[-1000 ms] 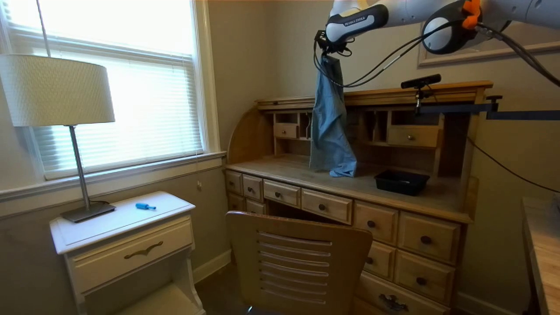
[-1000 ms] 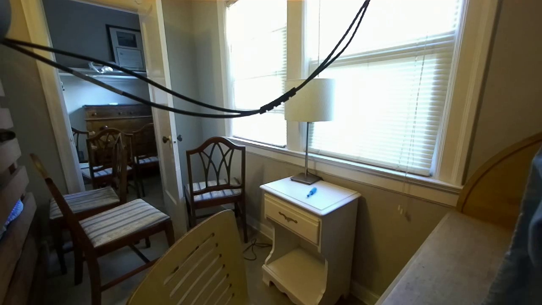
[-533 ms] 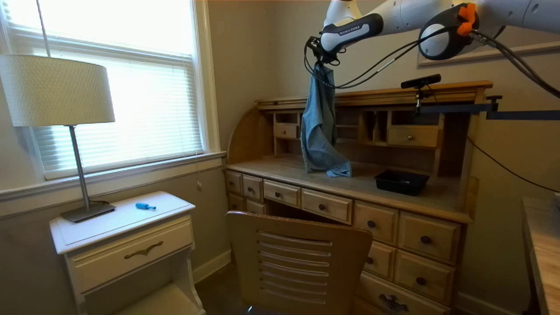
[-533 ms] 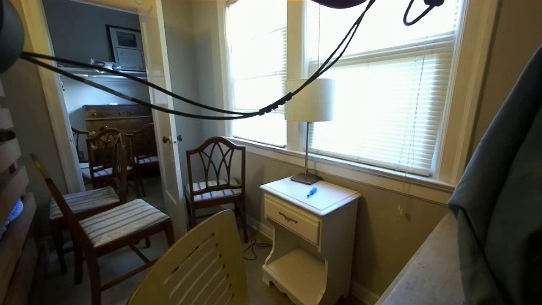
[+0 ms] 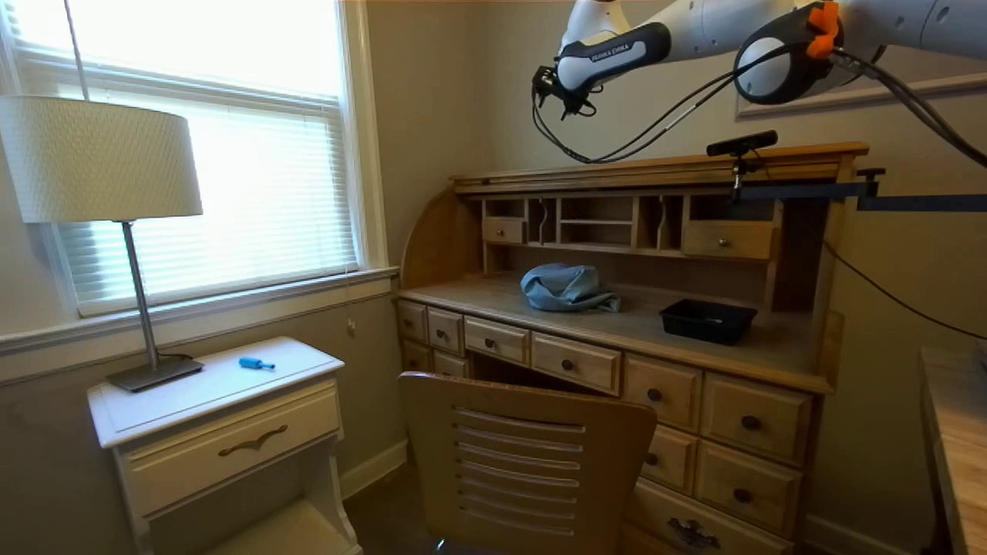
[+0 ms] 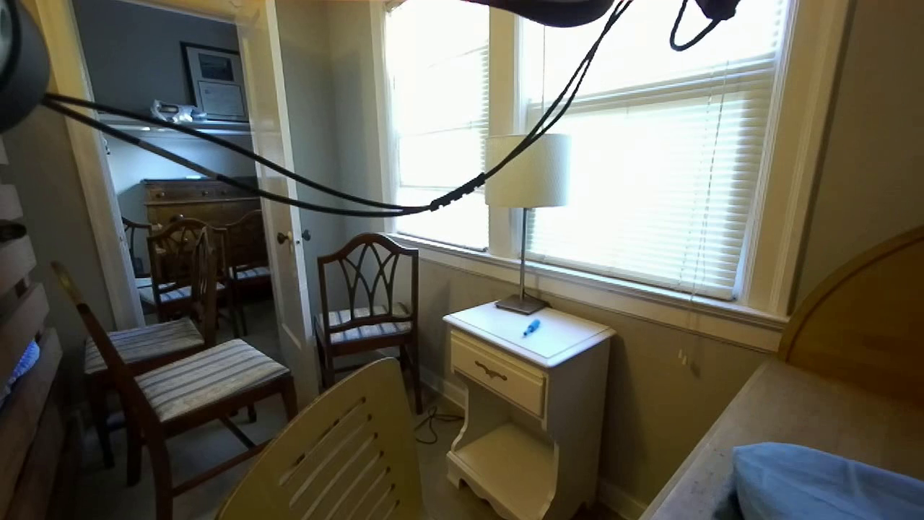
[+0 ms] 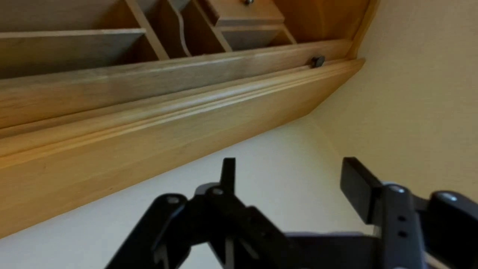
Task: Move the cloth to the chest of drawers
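The light blue cloth (image 5: 567, 288) lies in a crumpled heap on the desktop of the chest of drawers (image 5: 493, 299). In an exterior view, a rounded fold of the cloth (image 6: 816, 484) shows at the lower right corner. High above the heap, my gripper (image 7: 288, 168) stands open, its two fingers wide apart and only pale wall seen between them. Nothing connects it to the cloth. The wrist view shows the upper edge and pigeonholes of the chest of drawers (image 7: 149, 112); the cloth is outside that view.
A black tray (image 5: 708, 324) sits right of the cloth on the desktop. The chair back (image 5: 532, 455) stands in front of the drawers. A camera (image 5: 742, 144) on a dark bar (image 5: 917, 203) juts in at right. Beside the window is a white nightstand (image 5: 231, 385) with a lamp (image 5: 100, 162).
The cloth, earlier hanging from my gripper with its lower end on the desktop, has been let go and collapsed into a heap. The gripper has opened and shifted slightly left in an exterior view.
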Controlling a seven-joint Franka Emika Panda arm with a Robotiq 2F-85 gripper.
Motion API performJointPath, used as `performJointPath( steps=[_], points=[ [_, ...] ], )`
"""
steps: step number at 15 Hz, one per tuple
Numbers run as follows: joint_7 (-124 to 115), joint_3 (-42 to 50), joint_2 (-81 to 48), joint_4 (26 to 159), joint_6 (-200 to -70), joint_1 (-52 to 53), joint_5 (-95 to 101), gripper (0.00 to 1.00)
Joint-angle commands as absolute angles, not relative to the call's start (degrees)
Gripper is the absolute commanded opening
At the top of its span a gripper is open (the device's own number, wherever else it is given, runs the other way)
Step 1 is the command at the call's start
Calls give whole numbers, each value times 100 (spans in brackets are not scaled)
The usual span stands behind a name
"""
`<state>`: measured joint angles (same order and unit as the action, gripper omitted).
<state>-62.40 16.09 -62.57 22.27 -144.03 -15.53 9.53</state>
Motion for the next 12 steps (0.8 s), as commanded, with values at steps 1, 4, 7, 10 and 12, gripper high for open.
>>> performJointPath(
  steps=[1, 4, 7, 10, 12],
  points=[
    [-4983, 833, -6159, 2298, -14606, -1546, 425, 100],
    [-4174, 73, -6093, 2362, -14470, -1559, -289, 100],
    [-3478, -453, -6025, 2448, -13951, -1539, -845, 100],
    [-3278, -363, -5965, 2509, -13263, -1454, -845, 100],
    [-3243, -161, -5979, 2498, -12995, -1350, -678, 100]
  ],
)
